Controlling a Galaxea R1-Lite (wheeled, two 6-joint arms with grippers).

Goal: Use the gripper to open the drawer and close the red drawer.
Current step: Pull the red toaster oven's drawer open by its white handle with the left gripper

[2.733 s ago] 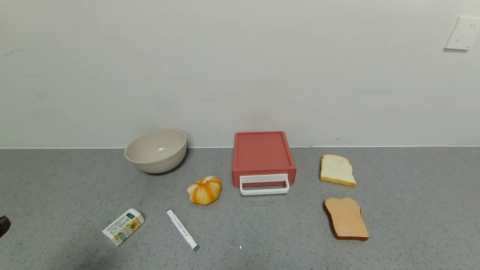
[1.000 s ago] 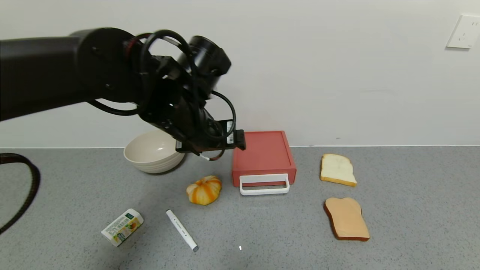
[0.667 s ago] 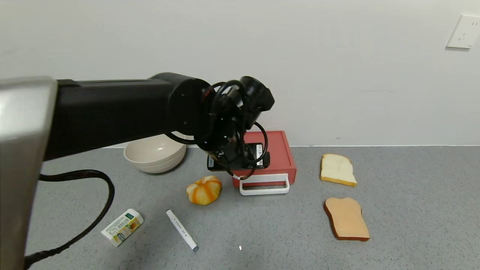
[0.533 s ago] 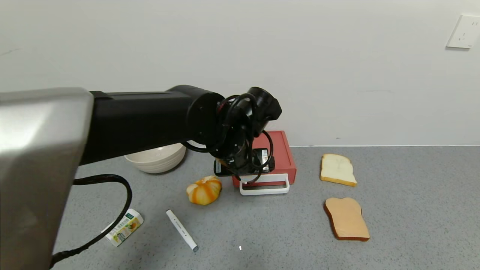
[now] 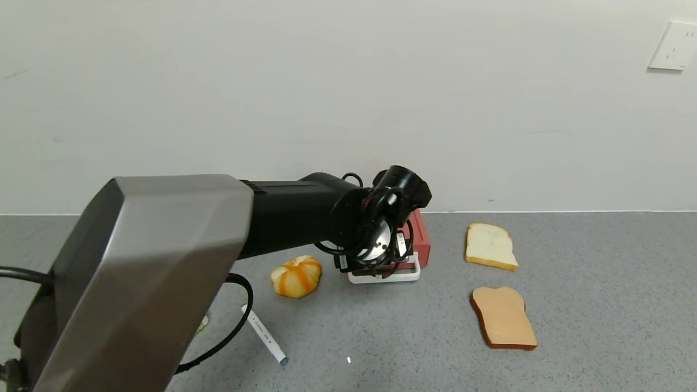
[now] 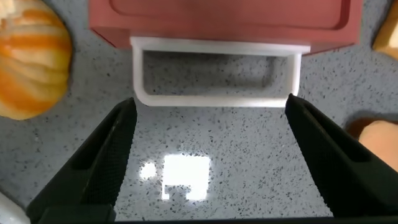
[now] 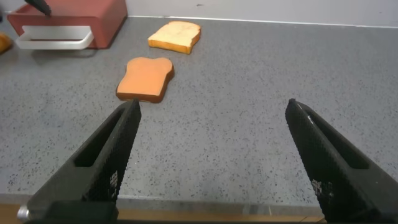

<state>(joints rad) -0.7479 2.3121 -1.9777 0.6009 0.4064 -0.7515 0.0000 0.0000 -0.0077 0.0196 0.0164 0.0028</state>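
The coral-red drawer (image 5: pixel 421 241) stands by the wall, mostly hidden behind my left wrist in the head view. Its tray looks pushed in. Its white loop handle (image 5: pixel 411 275) sticks out from its front, above the counter. My left gripper (image 5: pixel 375 268) is low over the handle. In the left wrist view it (image 6: pixel 210 103) is open, with one black finger (image 6: pixel 102 158) at each end of the handle's front bar (image 6: pixel 214 98), just short of the red box (image 6: pixel 217 17). My right gripper (image 7: pixel 212 107) is open and empty, well above the counter near its front edge, out of the head view.
An orange-striped pumpkin (image 5: pixel 297 276) sits left of the drawer. A white marker (image 5: pixel 265 333) lies nearer me. A white bread slice (image 5: pixel 489 246) and a brown toast slice (image 5: pixel 503 317) lie to the right. The wall stands close behind the drawer.
My left arm has swung in from the left and come down to the drawer's handle. It now hides the bowl and most of the drawer. The drawer has not moved.
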